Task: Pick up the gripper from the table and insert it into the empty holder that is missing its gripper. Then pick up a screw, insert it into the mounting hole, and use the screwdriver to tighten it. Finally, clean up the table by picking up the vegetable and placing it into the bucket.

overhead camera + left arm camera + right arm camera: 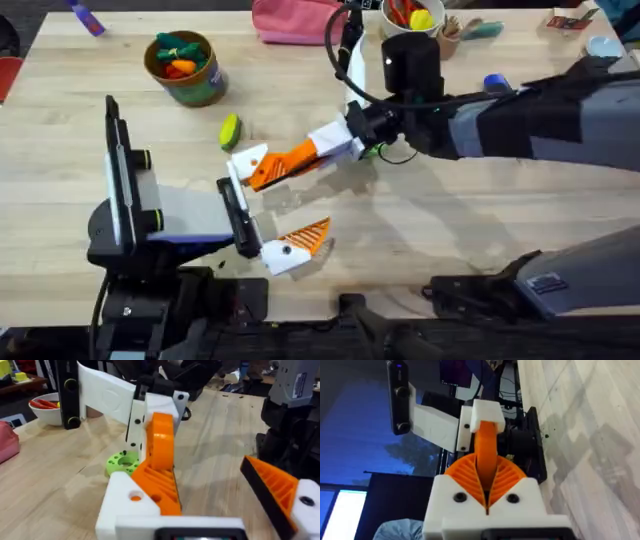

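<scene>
1. The right arm stretches in from the right edge of the table [480, 230], forearm almost level, wrist turned toward the left arm.
2. The right gripper [285, 163] has its two orange pads pressed together on the gripper [486, 452], the small orange ribbed fingertip, and holds it lengthwise against the holder [247, 160].
3. The holder, a white block, sits on the upper finger of the left gripper [262, 210]; the fingertip's far end touches it.
4. The left arm lies low at the lower left, its fingers spread wide apart with nothing between them.
5. The vegetable [230, 130] lies on the table just above the holder.
6. The bucket [185, 68] stands beyond it, toys inside.
7. A green disc [123, 462] lies on the wood under the grippers.
</scene>
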